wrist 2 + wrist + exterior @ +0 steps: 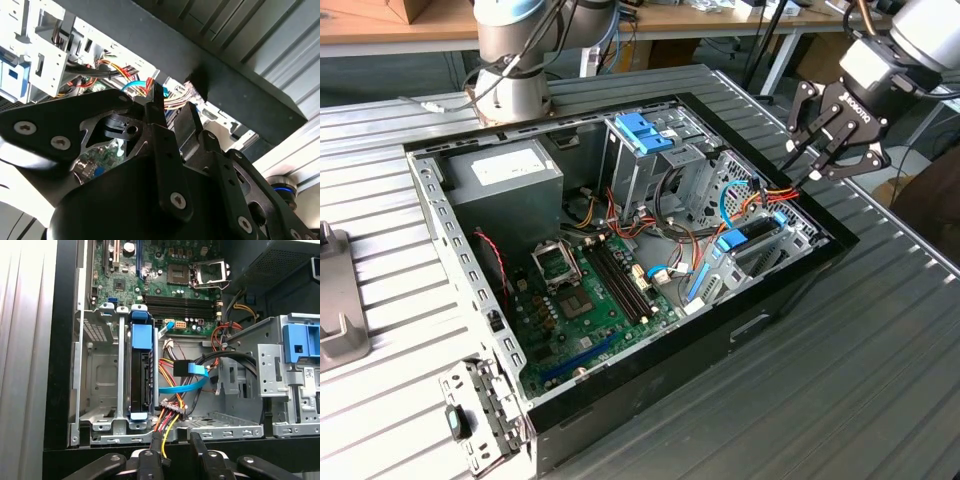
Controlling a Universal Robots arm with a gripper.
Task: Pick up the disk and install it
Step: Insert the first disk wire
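in the first wrist view, grey hard drive in its light-blue plastic carrier (140, 365) seated on edge in the metal bay, cables just beside. in the exterior view, black gripper (832, 158) above the case's right rim (825, 225), holding nothing, jaws narrowly apart, clear of the drive (752, 238).

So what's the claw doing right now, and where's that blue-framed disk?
Gripper empty, above the case's edge. Disk standing on edge in its bay. Bundle of cables close beside the disk.

A robotics lab: open computer case (620, 260) on a ribbed metal bench (880, 380), wooden desks (410, 35) behind.
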